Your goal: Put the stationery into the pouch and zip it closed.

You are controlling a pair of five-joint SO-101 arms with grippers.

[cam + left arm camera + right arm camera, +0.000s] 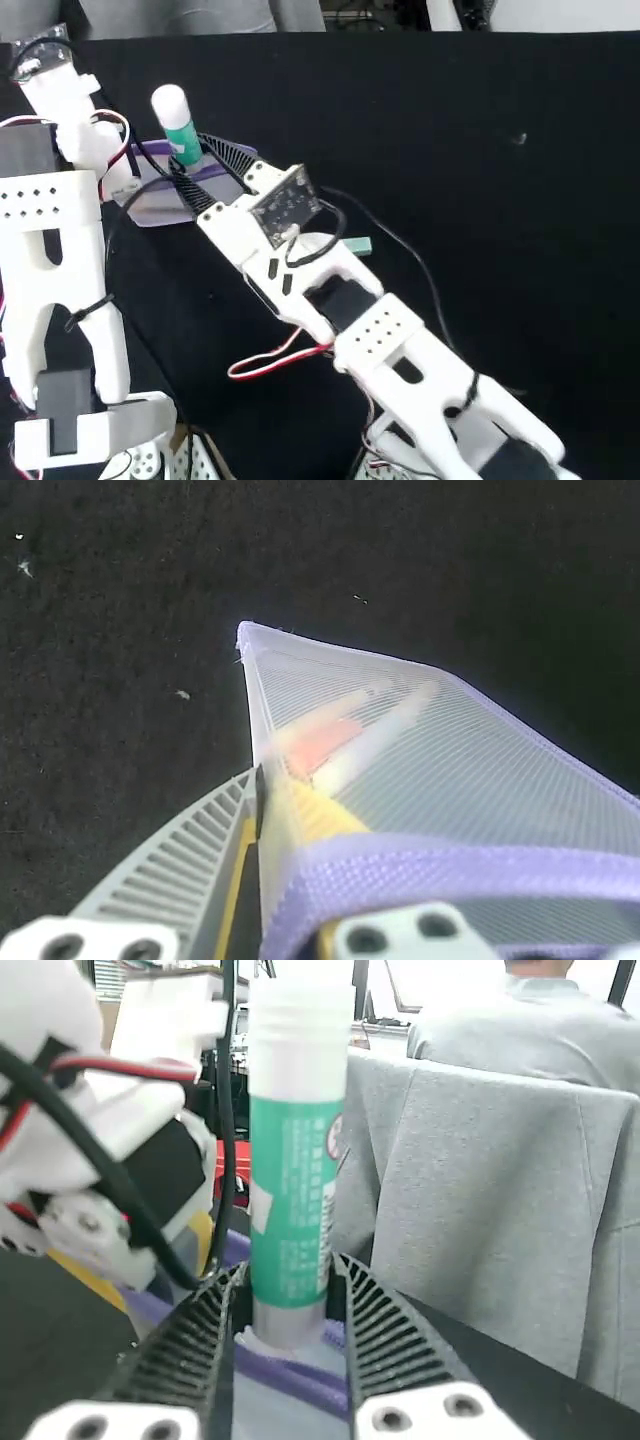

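A green-and-white glue stick (178, 122) stands upright with its lower end in the mouth of the purple-trimmed mesh pouch (150, 205). My right gripper (190, 165) is shut on the glue stick (295, 1160), one ribbed finger on each side, just above the pouch's purple rim (290, 1375). At the pouch's left end my left gripper (130, 185) is shut on the pouch's edge. In the left wrist view the pouch (450, 780) stretches away from my left gripper (265, 810), with an orange item and a white item showing through the mesh.
A small mint-green block (357, 245) lies on the black table (480, 150) just right of the right arm. A red-and-white cable (270, 362) loops under that arm. The right and far parts of the table are open.
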